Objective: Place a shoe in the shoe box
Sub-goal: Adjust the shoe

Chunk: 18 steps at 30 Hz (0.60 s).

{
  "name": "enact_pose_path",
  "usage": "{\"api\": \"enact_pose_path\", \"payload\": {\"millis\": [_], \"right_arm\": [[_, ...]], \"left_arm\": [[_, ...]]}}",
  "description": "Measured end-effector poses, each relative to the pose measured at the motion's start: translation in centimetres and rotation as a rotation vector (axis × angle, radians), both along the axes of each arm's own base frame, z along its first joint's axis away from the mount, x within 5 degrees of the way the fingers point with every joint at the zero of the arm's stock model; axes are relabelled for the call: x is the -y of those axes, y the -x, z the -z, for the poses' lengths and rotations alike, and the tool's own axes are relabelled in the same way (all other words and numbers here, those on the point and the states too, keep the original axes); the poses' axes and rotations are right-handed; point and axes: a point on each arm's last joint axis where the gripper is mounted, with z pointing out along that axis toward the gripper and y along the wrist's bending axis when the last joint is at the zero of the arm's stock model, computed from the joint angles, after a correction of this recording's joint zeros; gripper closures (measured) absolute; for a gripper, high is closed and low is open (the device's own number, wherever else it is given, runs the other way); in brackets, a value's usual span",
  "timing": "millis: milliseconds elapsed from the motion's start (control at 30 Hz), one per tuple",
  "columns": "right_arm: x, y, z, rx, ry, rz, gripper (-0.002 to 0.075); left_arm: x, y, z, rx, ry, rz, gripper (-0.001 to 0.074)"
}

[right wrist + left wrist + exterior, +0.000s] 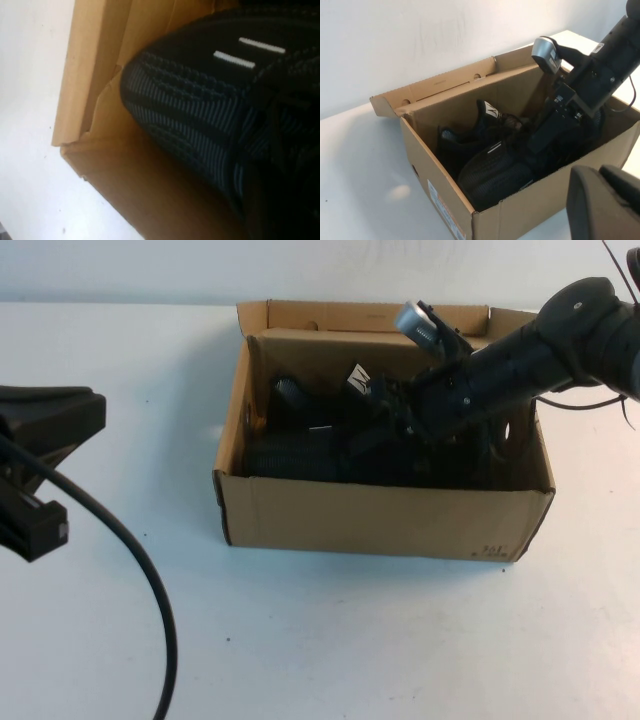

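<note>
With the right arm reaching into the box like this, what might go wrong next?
1. The right gripper is deep in the shoe box among black shoes; lifting out, it may snag laces and drag a shoe up.
2. The arm might catch the box's far wall and shift the box.
The left gripper is parked left, no risk.

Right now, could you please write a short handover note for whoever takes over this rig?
Right gripper: reached down inside the box, at the shoe; its opening is hidden.
Left gripper: parked over the table left of the box, nothing in it.
Things: box open, flap lid folded back. Shoe lies inside, toe toward the box's left end. A second shoe seems to be behind it.
Done: shoe is in the box.
Left: release if still gripped, lift the right arm clear.
</note>
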Motion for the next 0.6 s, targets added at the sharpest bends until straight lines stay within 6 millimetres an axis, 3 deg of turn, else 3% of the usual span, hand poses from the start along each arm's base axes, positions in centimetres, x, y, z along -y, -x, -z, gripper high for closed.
{"api": "enact_pose_path", "payload": {"millis": [67,233,333,600], "right_arm": [[0.0,0.0,0.0,-0.005,-0.001,0.001,0.0652],[0.0,0.1,0.0,-0.013,-0.001,-0.008,0.041],[0.1,0.3,-0.3,0.003,0.016,-0.015,0.0305],[0.9,1.4,-3.5,0.122,0.09,-0.033,0.0265]], "left_arm": [[0.0,0.0,0.0,0.0,0.0,0.0,0.0736],[0.0,0.0,0.0,0.0,0.0,0.001,0.0736],[0.0,0.0,0.0,-0.002,-0.001,0.002,0.0736],[0.2,0.3,0.3,-0.03,-0.011,0.035,0.0736]]}}
